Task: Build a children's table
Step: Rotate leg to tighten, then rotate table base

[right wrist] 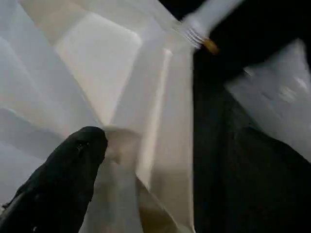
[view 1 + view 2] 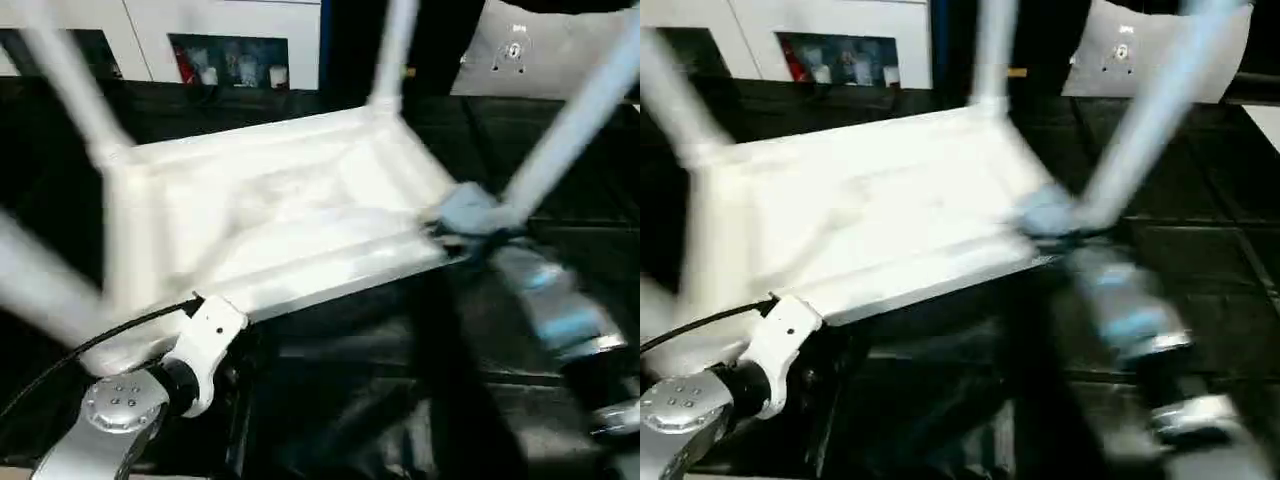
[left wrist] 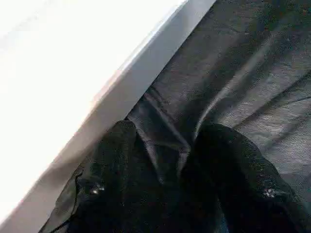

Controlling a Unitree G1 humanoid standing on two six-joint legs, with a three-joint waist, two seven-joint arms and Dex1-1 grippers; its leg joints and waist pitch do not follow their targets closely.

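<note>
Centrally in the head views, the children's table [image 2: 290, 230] lies upside down on a black mat [image 2: 400, 400], its ribbed underside facing up and four white legs [image 2: 575, 120] rising from the corner sockets toward the frame's upper edges. At lower left, the left gripper [image 3: 170, 160] sits just beside the tabletop's near edge; its two black fingers [image 3: 107, 170] stand apart with only mat between them. At right of centre, the blurred right gripper [image 2: 470, 225] is at the near right corner socket. Its jaws are wide apart; one black finger [image 1: 63, 179] lies against the ribbed underside. Behind, at the top, stands a white cabinet [image 2: 230, 50].
</note>
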